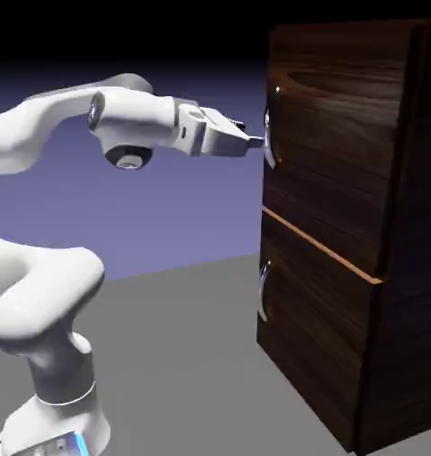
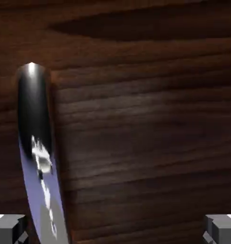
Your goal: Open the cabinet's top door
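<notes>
Exterior view, left to right. White jointed robot arm [image 1: 50, 294] rises from lower left of frame, bends back, then runs level across the upper left toward the right. Grey floor [image 1: 192, 374] fills the lower half under it.

Two-finger claw [image 1: 252, 140] at centre of frame, pointing level at the tall dark brown wood-grain cabinet [image 1: 406, 267] that takes up the right side. Claw tips sit just beside the small curved silver handle [image 1: 270, 142] near the left edge of the larger dark wood-grain top door [image 1: 344, 151]; cannot tell whether they touch it. Top door closed, flush with the cabinet front. Thin orange-tan strip divides it from the shorter lower door [image 1: 317, 347], which carries its own silver handle [image 1: 263, 289].

Hand view: silver handle [image 2: 38, 162] stands at left of frame, just inside the left fingertip [image 2: 7, 226]. Right fingertip [image 2: 222, 226] at far lower right. Claw released, jaws spread wide, nothing clamped. Wood grain of the top door [image 2: 146, 133] fills the rest.
</notes>
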